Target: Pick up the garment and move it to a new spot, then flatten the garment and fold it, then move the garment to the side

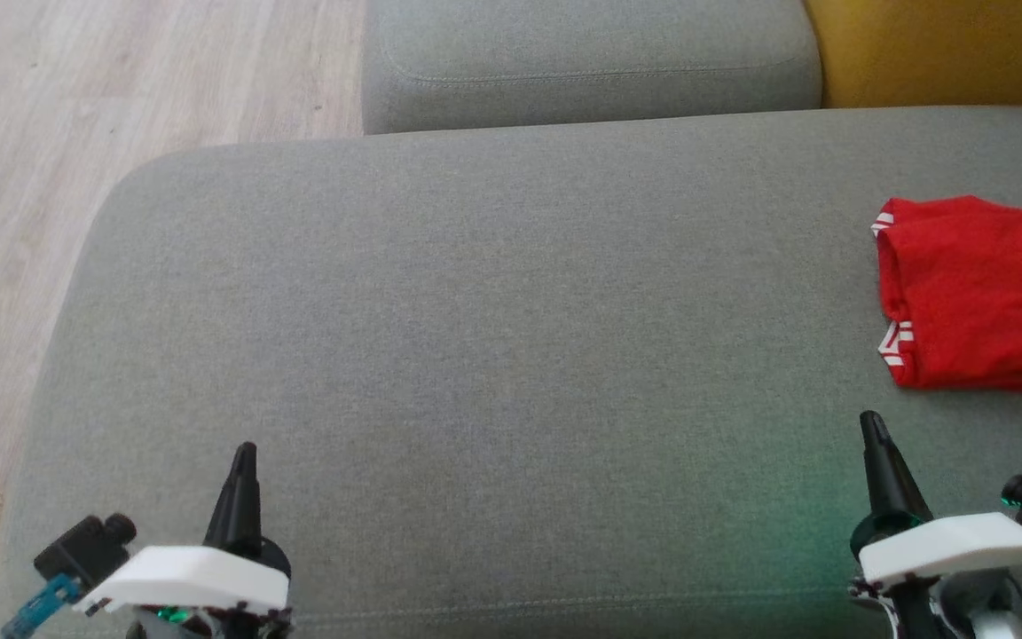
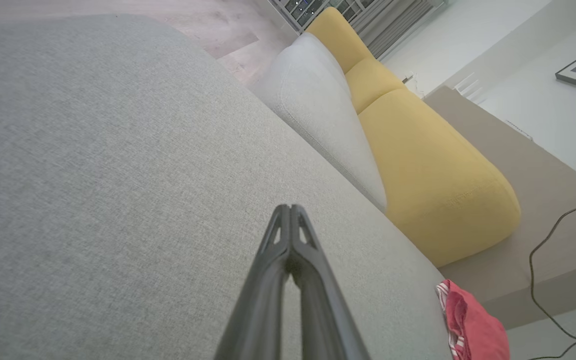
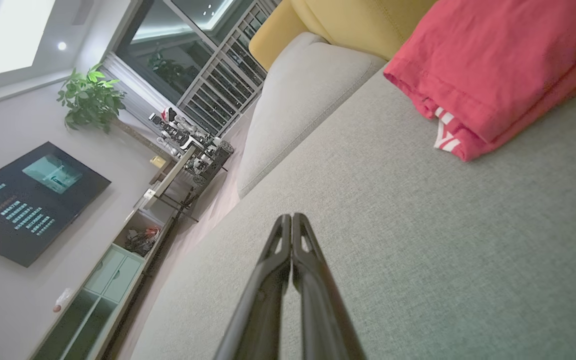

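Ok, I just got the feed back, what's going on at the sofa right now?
Nothing is being handled at the moment. The red garment with white striped trim lies in a folded stack at the right side of the grey fabric sofa seat. The left gripper and right gripper are both shut and empty, over the near edge of the seat. The right one is nearer the garment but apart from it. The job looks close to done.

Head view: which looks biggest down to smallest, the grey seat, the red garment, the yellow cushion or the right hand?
1. grey seat
2. red garment and yellow cushion: about alike, both cut off by the picture's edge
3. right hand
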Tool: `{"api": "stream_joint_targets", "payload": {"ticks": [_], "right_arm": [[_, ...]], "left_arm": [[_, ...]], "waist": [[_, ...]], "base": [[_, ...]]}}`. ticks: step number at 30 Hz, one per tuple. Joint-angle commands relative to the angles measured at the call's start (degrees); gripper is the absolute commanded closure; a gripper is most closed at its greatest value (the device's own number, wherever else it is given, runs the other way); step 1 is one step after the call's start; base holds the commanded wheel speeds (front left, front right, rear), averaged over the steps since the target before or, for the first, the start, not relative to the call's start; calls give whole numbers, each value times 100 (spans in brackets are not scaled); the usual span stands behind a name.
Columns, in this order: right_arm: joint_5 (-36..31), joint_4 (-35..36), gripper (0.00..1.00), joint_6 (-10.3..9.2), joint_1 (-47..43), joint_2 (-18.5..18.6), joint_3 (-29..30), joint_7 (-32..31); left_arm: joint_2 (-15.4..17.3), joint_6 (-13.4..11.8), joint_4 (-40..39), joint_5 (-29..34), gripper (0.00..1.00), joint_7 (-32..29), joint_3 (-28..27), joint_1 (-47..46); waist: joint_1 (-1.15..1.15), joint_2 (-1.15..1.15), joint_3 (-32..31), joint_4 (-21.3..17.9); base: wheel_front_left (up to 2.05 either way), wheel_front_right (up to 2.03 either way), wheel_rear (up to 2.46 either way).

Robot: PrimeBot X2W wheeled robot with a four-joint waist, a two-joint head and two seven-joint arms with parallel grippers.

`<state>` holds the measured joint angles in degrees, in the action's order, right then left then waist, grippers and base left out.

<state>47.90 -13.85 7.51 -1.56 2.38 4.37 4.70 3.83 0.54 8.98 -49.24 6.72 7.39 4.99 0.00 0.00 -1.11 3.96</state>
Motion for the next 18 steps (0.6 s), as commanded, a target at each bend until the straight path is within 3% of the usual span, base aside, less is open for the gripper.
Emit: {"api": "stream_joint_targets", "payload": {"ticks": [1,18], "right_arm": [[171,166,100,-1,345,37,-17,-42],[1225,121,100,-1,452,40,41,-309]], "left_arm": [[100,50,-158,-166,100,-26,-164,-357],[109,210,1,-1255,100,-283,-388,-538]], "waist": [[0,0,3,-8],[0,0,34,-104]], "base": [[0,0,0],[0,0,0]]}}
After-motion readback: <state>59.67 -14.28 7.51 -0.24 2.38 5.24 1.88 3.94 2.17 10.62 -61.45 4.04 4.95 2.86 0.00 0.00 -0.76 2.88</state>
